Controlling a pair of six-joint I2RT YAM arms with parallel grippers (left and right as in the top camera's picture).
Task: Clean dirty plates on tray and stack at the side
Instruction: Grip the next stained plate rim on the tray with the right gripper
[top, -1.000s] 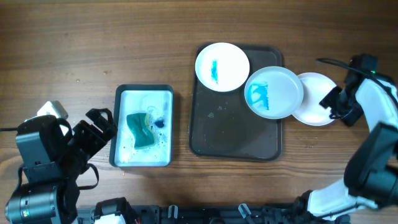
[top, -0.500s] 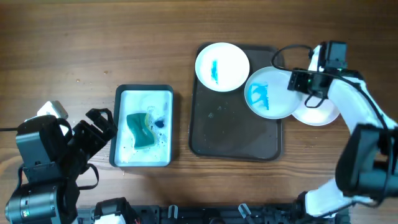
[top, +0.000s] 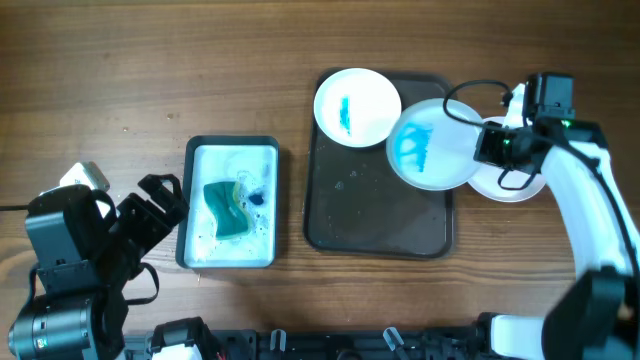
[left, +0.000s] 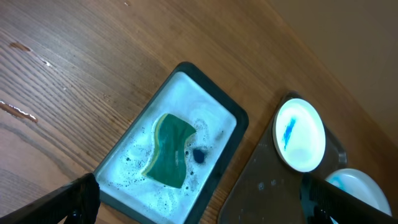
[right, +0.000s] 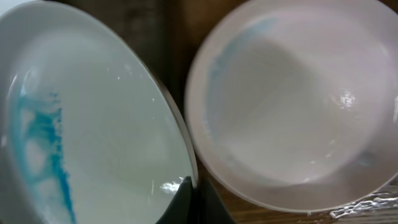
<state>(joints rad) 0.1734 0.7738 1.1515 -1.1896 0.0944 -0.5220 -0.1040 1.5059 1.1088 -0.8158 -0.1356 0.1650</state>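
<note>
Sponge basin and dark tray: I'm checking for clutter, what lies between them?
Only bare wooden table separates the sponge basin from the dark tray, clearest in the overhead view.

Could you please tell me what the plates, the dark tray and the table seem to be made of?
The blue-smeared plate and the plain plate look like glossy white ceramic or melamine, given their sharp highlights. The tray seems dark matte plastic, with rounded moulded corners. The table shows wood grain: real wood or laminate.
</note>
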